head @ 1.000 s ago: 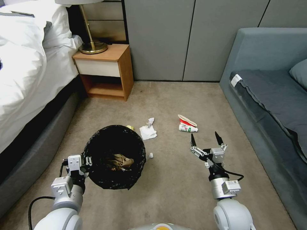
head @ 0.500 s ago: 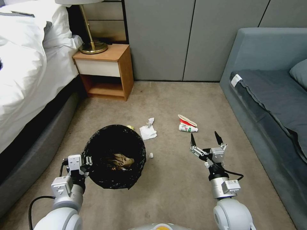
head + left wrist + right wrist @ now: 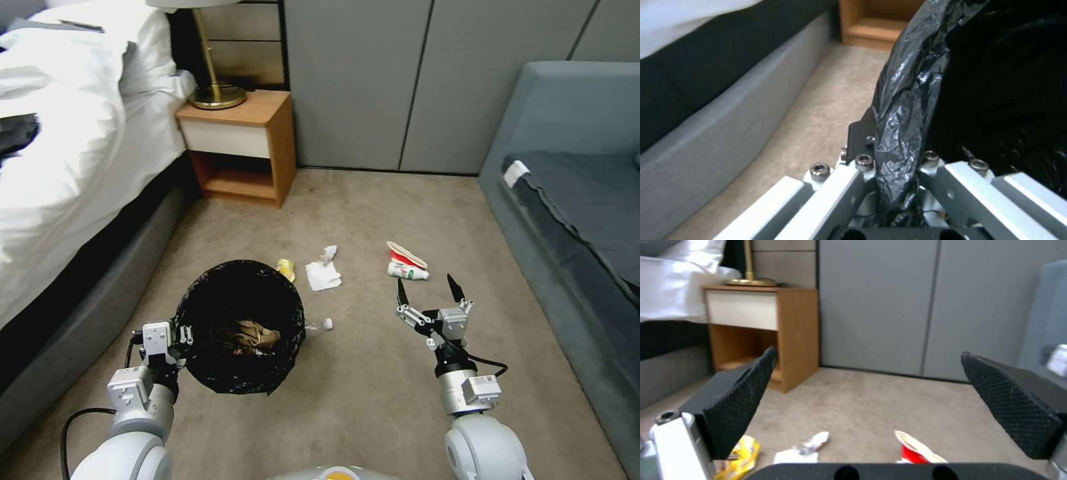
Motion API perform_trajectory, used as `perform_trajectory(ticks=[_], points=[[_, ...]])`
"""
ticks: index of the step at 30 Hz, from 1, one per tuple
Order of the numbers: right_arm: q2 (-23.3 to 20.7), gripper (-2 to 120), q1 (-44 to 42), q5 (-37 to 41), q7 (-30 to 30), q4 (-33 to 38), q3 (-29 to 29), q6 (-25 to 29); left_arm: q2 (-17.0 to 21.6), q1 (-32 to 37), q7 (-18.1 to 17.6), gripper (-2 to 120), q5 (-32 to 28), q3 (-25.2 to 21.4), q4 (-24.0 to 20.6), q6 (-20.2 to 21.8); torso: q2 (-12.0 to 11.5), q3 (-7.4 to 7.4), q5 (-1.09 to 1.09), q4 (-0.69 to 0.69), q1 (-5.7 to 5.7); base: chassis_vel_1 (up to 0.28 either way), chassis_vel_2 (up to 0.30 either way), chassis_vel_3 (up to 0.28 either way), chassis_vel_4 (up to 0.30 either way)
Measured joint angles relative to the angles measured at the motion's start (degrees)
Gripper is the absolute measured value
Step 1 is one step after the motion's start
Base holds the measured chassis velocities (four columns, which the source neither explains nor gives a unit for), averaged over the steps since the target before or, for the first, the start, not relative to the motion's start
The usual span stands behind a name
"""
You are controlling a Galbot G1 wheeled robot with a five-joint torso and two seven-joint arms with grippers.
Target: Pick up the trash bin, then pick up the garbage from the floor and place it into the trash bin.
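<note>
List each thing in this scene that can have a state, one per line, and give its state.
trash bin: held up by its rim, crumpled paper inside
left gripper: shut on the bin rim
right gripper: open, empty
squashed cup: on the floor
white tissues: on the floor
yellow snack wrapper: on the floor
bottle: lying beside the bin

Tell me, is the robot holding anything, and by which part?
Left end effector grips the trash bin by its bag-covered rim; right end effector is open, holding nothing.

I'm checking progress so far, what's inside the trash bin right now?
Inside the trash bin, held at its rim by the left end effector, crumpled tan paper lies on the black bag liner. Anything beneath that paper is hidden, and the near inner wall can't be seen.
</note>
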Motion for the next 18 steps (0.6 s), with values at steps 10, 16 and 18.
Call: perform_trajectory(ticks=[10, 16, 18], points=[[0.03, 100, -0.09, -0.04, -0.09, 0.05, 0.01, 0.00, -0.08, 0.13, 0.00, 1, -0.02, -0.04, 0.00, -0.03, 0.00, 0.00, 0.00, 0.01, 0.00, 0.100, 0.100, 0.105, 0.101], [0.01, 100, -0.09, -0.11, -0.47, -0.19, 0.00, 0.09, -0.12, 0.09, -0.05, 1, -0.06, -0.07, 0.18, -0.10, 0.00, 0.00, 0.00, -0.01, 0.00, 0.054, 0.054, 0.040, 0.037], [-0.07, 100, 0.02, -0.11, -0.65, -0.40, -0.02, 0.15, -0.13, 0.03, -0.05, 1, -0.06, -0.07, 0.22, -0.11, 0.00, 0.00, 0.00, -0.02, 0.00, 0.000, 0.000, 0.000, 0.000]])
